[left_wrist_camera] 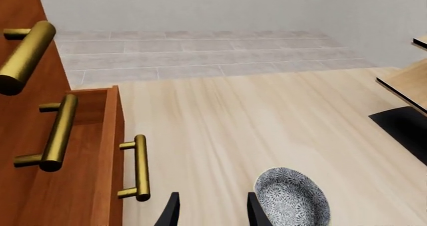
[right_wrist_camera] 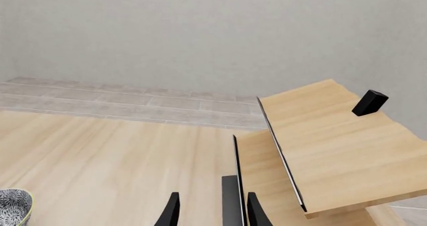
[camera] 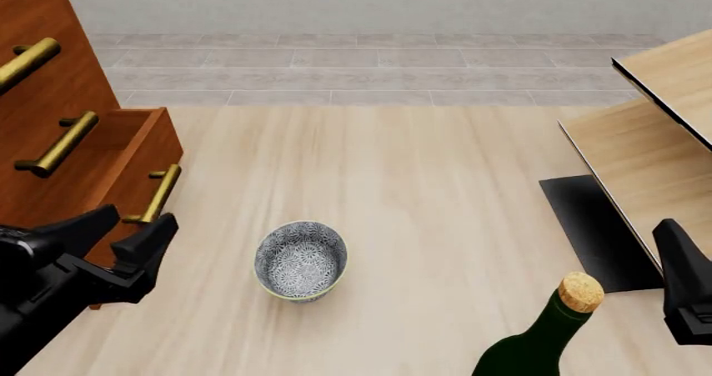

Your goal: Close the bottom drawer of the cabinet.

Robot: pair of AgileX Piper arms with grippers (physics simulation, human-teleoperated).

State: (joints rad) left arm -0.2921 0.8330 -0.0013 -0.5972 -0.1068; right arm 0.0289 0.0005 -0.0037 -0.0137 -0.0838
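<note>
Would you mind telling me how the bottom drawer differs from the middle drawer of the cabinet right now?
The bottom drawer stands pulled out from the cabinet, its side panel exposed, while the middle drawer sits flush with the cabinet front. The bottom drawer's handle lies close to the left gripper, whereas the middle drawer's handle sits higher and further from it. Both are reddish-brown wood with one brass bar handle.

Matte black throughout: left gripper point(camera: 132, 228) on blocky, angular housing, tapering to two pointed wedge-shaped jaws. Right gripper point(camera: 684, 268) equally black, only one dark tapered blade showing.
</note>
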